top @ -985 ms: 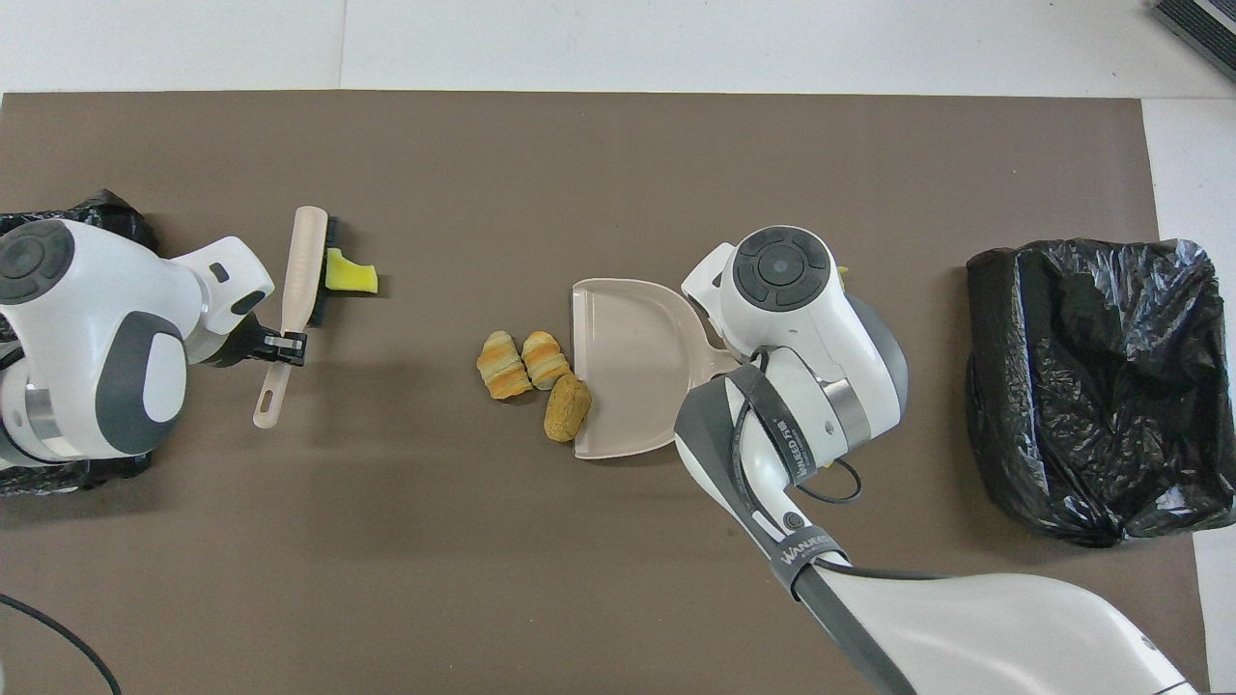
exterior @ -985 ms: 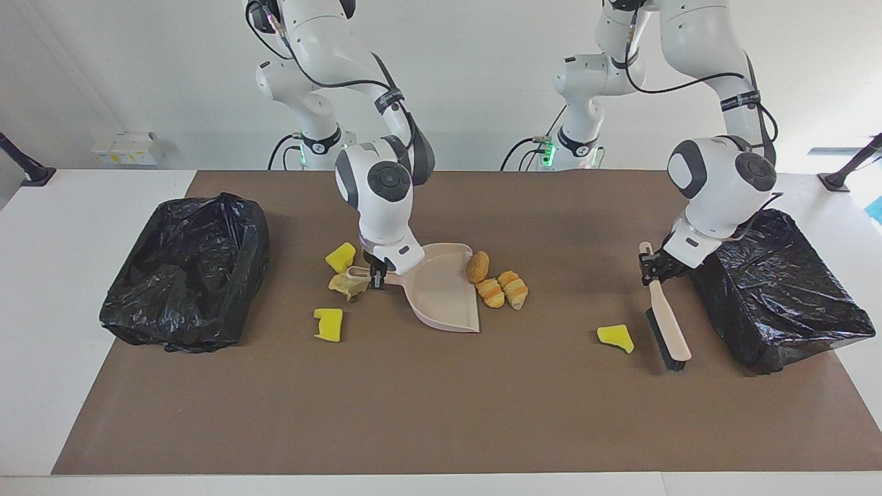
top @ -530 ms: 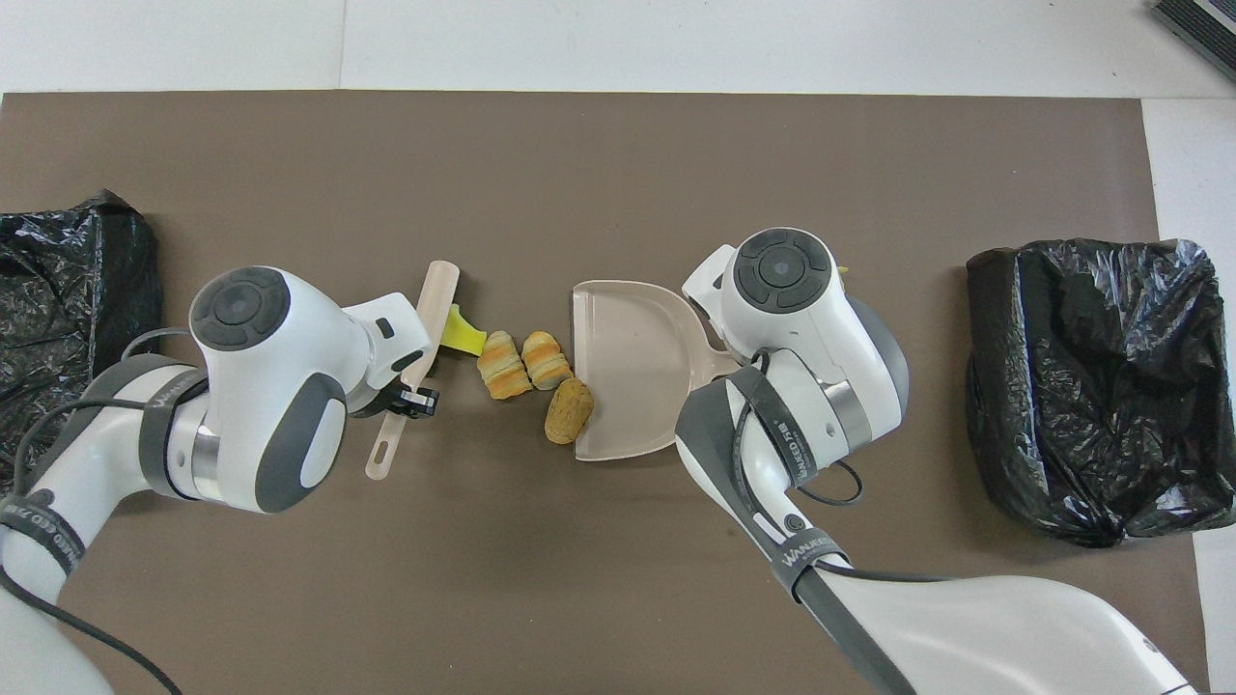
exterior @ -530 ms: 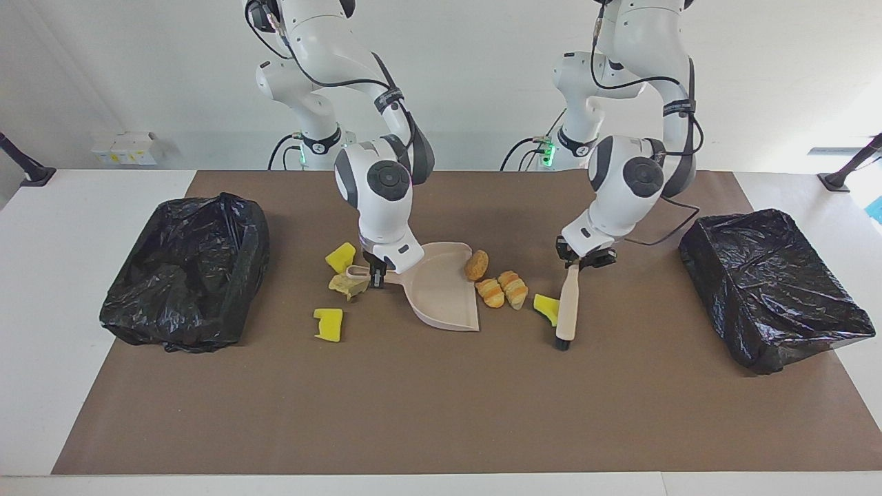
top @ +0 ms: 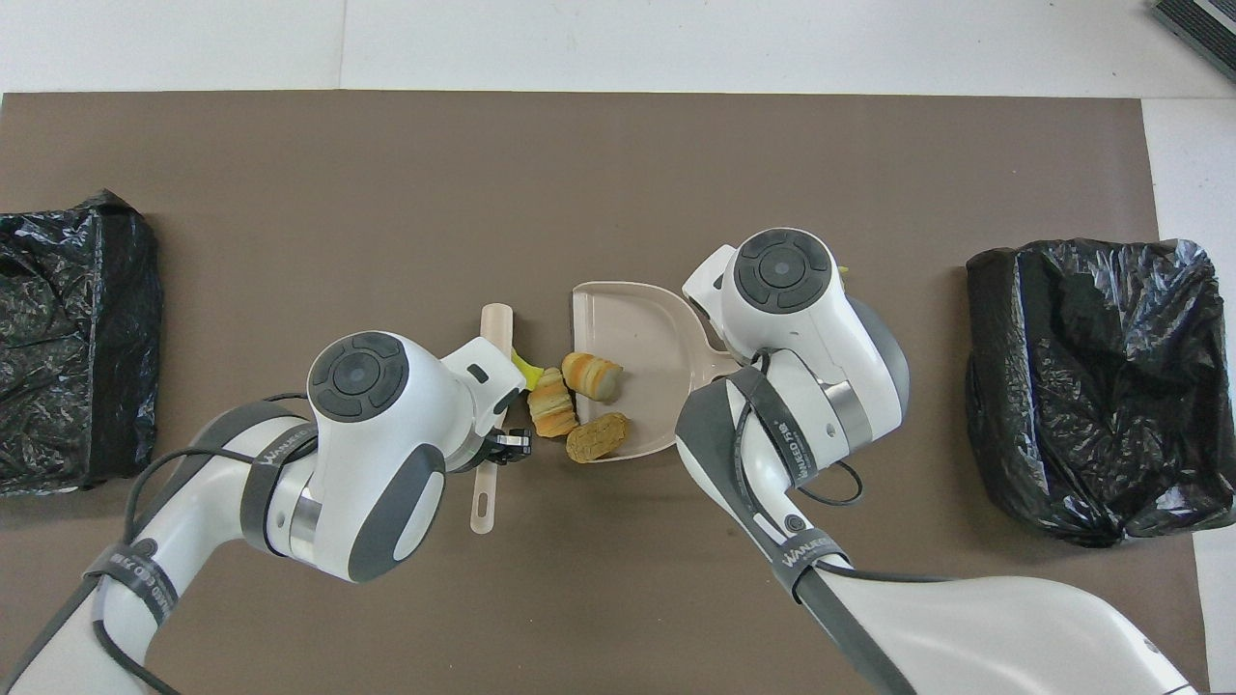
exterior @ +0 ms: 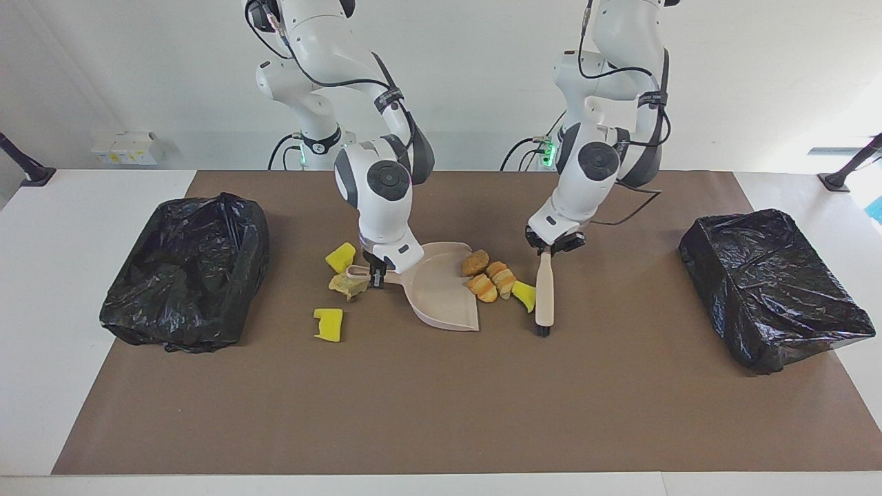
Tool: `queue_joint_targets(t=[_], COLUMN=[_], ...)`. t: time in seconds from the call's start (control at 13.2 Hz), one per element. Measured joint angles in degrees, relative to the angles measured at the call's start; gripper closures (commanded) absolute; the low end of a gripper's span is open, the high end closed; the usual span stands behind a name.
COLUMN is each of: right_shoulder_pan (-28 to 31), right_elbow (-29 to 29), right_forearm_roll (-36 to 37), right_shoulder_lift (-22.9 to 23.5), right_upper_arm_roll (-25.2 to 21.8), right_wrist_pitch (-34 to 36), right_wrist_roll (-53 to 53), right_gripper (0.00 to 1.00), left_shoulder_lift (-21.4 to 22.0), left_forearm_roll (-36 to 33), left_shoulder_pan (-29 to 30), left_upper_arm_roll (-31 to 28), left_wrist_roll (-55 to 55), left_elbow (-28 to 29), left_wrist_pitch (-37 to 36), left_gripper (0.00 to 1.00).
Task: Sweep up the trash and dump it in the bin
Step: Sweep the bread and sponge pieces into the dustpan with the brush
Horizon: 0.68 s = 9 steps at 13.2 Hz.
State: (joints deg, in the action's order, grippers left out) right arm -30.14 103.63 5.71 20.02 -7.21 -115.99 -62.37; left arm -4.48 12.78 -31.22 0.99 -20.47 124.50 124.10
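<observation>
A: Risks?
B: The left gripper (exterior: 549, 248), clamped on the brush (exterior: 544, 300) handle, is pushing three bread-like chunks (exterior: 488, 277) and one yellow foam chunk (exterior: 524, 295) at the dustpan (exterior: 441, 289) mouth. The foam chunk is sitting wedged against the bristles, outside the pan; it could be slipping past the pan's lip if the brush is angling off. One bread piece (top: 597, 436) is lying right at the pan's corner nearer the robots and may be rolling out.
A: The pan?
B: The right gripper (exterior: 375, 275), closed on the dustpan handle, is holding it flat on the mat; if the brush is shoving hard, the pan could be sliding.
A: Other trash?
B: Three chunks (exterior: 340, 257) are lying by the pan handle, toward the right arm's end, unswept. Both bins (exterior: 186, 275) are sitting well apart from the pile.
A: Poses?
B: The left arm is reaching in low, wrist tilted, brush lying along the mat. The right arm is bending steeply down over the handle.
</observation>
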Motion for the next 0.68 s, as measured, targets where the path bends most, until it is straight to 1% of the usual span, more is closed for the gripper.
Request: queue_joint_targets(t=[0.38,0.53,0.68], right_shoulder_pan=[0.0,0.0,0.0], right_elbow=[0.0,0.1,0.1], right_forearm_roll=[0.0,0.0,0.0], right_shoulder_lift=[0.0,0.0,0.0], right_upper_arm_roll=[0.0,0.0,0.0], right_wrist_pitch=[0.0,0.0,0.0], right_wrist_roll=[0.0,0.0,0.0], right_gripper=[1.0,1.0,1.0], left_shoulder_lift=[-0.1,-0.1,-0.1], left_forearm_roll=[6.1,6.7,6.7], left_shoulder_pan=[-8.9,-10.1,-9.8], left_upper_arm_roll=[0.1,0.0,-0.9], left_wrist_roll=[-2.4,-3.3,-4.4], left_elbow=[0.3,0.3,0.4], left_wrist_pitch=[6.4,7.1,6.6], left_gripper=[1.0,1.0,1.0])
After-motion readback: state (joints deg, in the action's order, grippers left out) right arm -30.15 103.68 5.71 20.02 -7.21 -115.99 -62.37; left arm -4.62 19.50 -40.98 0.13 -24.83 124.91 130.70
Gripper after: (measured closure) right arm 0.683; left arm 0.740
